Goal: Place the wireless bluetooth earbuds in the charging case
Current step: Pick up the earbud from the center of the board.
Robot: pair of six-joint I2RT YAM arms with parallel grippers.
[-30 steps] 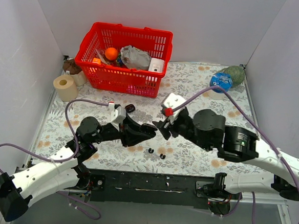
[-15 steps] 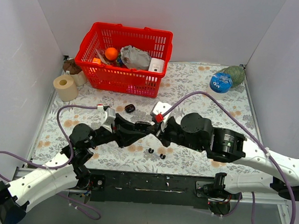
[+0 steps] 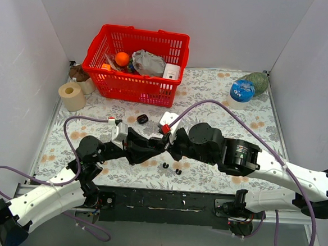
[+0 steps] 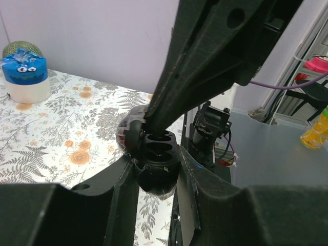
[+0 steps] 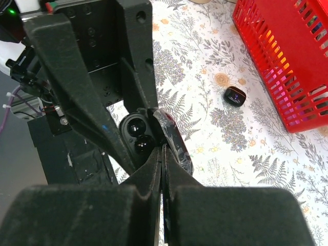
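One earbud [image 3: 165, 166] and a second earbud [image 3: 178, 172] lie loose on the floral table [image 3: 222, 175], close together near its front edge and outside the case.

Just behind them the two grippers meet. The left gripper [image 4: 156, 165] is clamped on the open case [image 4: 157, 149], one finger on each side of its rounded body. It holds the case off the table with the two dark wells facing up. The lid [image 4: 127, 134] stands hinged open at one side. The right gripper [image 5: 162, 156] has its fingers pressed together with nothing visible between them. Its tips rest at the case's rim, right beside the lid.

Farther back, a small black piece [image 3: 143, 119] sits alone on the table between the grippers and the red basket [image 3: 130, 82]. The basket holds an orange ball [image 3: 122, 58] and crumpled wrapping. Left of the basket stands a paper roll [image 3: 72, 96]. In the far right corner, a blue toy [image 3: 242, 90] sits on a white base.
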